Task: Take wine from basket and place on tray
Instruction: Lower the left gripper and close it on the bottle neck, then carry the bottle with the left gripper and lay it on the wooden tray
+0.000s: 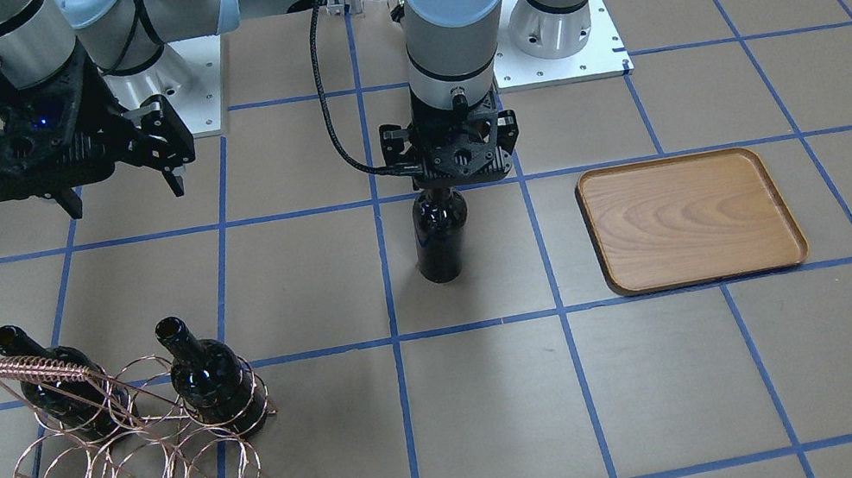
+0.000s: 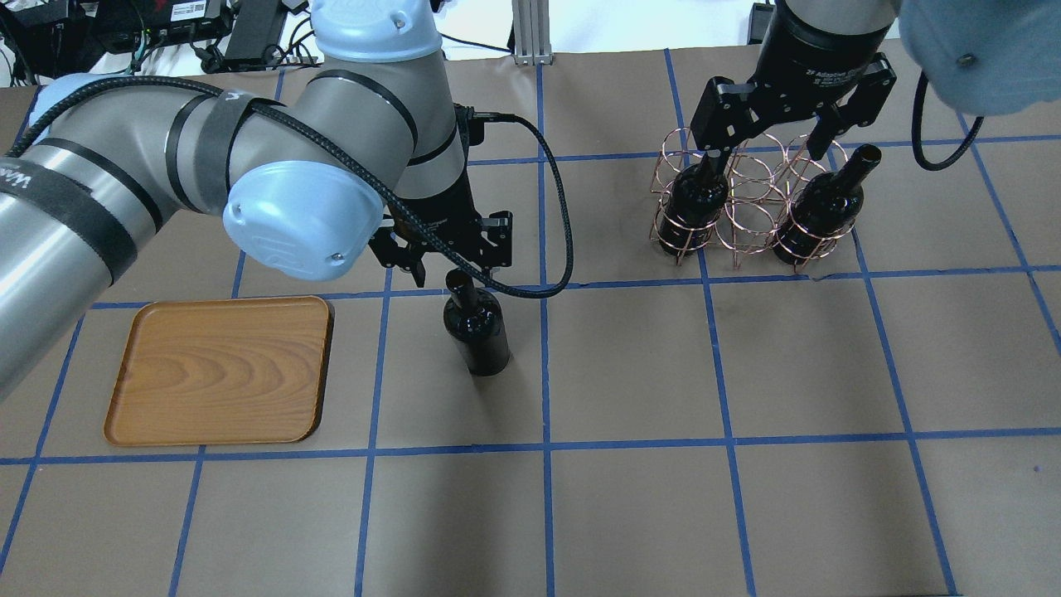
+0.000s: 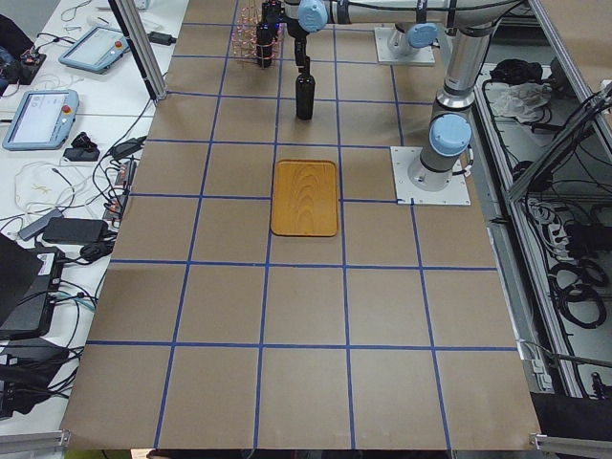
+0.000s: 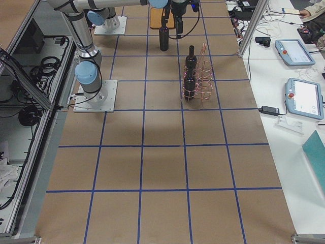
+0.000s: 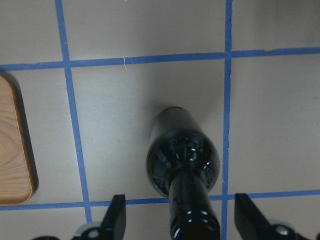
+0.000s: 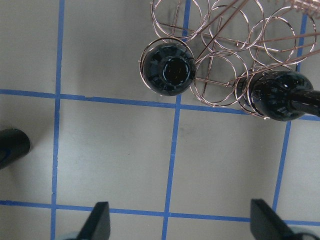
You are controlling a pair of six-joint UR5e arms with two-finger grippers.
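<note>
- The wine point(image 1: 441, 241) is a glossy near-black glass bottle, unlabelled, with a rounded shoulder and a long narrow neck
- It stands upright on the tabletop point(image 1: 510, 417), a matt brown surface gridded with blue tape, between the basket point(image 1: 141, 464) and the tray point(image 1: 690, 219), touching neither
- The tray is flat rectangular light-brown wood with rounded corners, a low rim and visible grain
- The basket is copper-coloured wire rings under a coil-wrapped handle bar; two matching bottles point(image 1: 210, 382) stand in its rings
- My left wrist points straight down over the wine; my left fingers point(image 5: 116, 220) are spread wide either side of the neck, clear of the glass
- My right wrist points down, raised beside the basket; my right fingers point(image 6: 100, 222) are spread wide with nothing between them
</note>
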